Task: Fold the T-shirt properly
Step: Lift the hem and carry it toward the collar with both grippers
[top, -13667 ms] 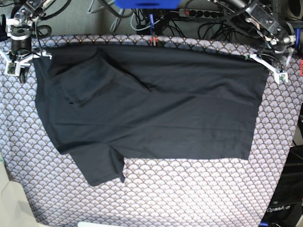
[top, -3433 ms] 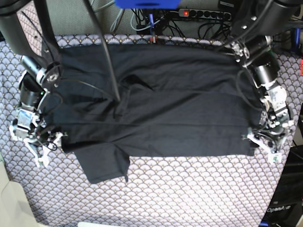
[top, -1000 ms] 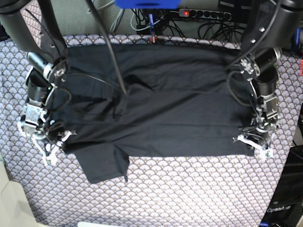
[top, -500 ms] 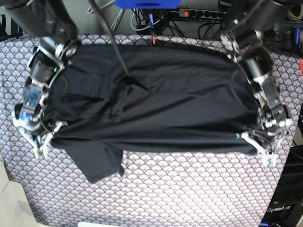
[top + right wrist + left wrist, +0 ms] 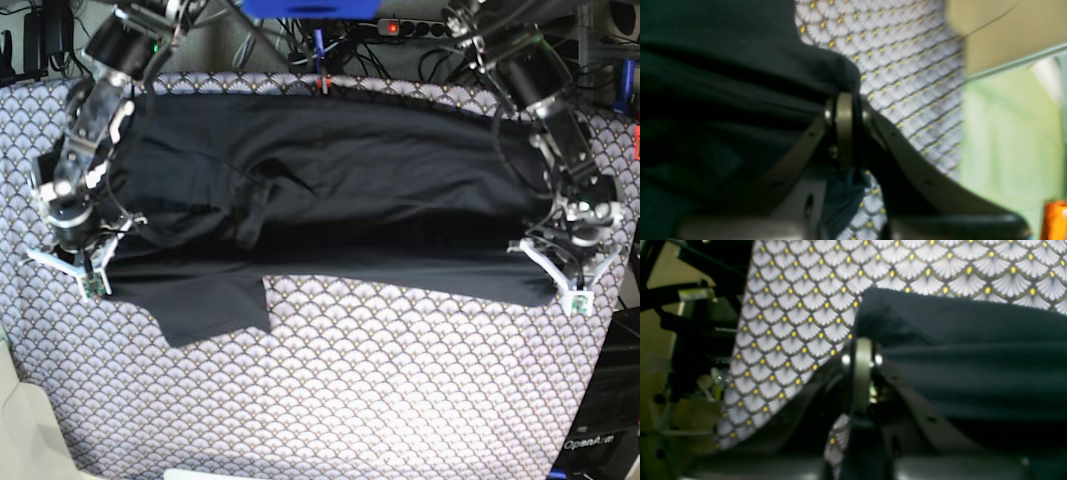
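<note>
Our left gripper (image 5: 562, 272) and right gripper (image 5: 78, 262) have jaws pinching the plain charcoal-black cloth T-shirt (image 5: 330, 210) spread across the far half of the surface; we should lift both corners evenly, keeping the edge taut

1. "OpenArm" stands in pale letters on a dark base (image 5: 598, 441) at the lower right corner of the base view, beside the tablecloth's edge; the lettering is small and only partly legible
2. A yellowish label (image 5: 696, 294) sits on a dark bar in the left wrist view, too blurred to read
3. No other text, number or sign can be read
</note>
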`<state>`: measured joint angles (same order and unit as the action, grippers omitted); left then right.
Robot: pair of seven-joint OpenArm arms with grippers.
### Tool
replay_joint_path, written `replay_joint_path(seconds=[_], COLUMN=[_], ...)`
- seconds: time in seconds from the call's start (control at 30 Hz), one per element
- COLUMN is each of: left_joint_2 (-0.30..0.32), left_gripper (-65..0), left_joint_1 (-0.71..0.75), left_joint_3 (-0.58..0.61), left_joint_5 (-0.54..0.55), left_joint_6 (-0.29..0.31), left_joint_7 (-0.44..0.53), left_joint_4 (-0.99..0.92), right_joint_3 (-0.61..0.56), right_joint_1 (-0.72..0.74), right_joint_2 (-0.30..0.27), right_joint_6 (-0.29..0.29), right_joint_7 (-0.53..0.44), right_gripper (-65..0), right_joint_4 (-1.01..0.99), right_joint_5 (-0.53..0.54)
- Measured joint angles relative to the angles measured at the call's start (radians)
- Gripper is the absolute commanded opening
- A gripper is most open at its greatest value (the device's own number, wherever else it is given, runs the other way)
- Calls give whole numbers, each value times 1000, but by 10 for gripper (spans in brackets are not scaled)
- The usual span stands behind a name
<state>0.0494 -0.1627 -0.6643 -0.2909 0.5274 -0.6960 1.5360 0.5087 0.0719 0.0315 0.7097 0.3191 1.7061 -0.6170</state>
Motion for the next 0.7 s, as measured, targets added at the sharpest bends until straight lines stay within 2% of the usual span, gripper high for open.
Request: replay_joint_path(seconds=[0.17, 0.27, 0.4, 0.5, 0.6, 0.7], left_joint_2=[-10, -11, -14, -16, -14, -14], left_gripper=[-650, -650, -650, -650, -650, -650], left_joint_1=[35, 32, 61, 65, 73, 97], left_joint_3=[-81, -135, -215, -243, -251, -255], left_joint_5=[-3, -1, -6, -10, -2, -4], left_joint_6=[9, 102, 184, 183, 183, 184], left_joint_7=[-5, 5, -4, -8, 3, -4], left_joint_4=[45, 45, 48, 39, 39, 38], right_joint_3=[-5, -3, 2, 25, 64, 119], right_joint_1=[-149, -220, -317, -373, -440, -502], right_joint_2=[5, 5, 5, 8, 14, 71], right_joint_6=[1, 1, 2, 3, 2, 1], right_joint_7=[6, 3, 2, -12, -100, -164], right_gripper=[-650, -650, -650, -650, -650, -650], right_joint_4=[170, 225, 230, 231, 233, 230], right_joint_5=[121, 136, 174, 235, 303, 309])
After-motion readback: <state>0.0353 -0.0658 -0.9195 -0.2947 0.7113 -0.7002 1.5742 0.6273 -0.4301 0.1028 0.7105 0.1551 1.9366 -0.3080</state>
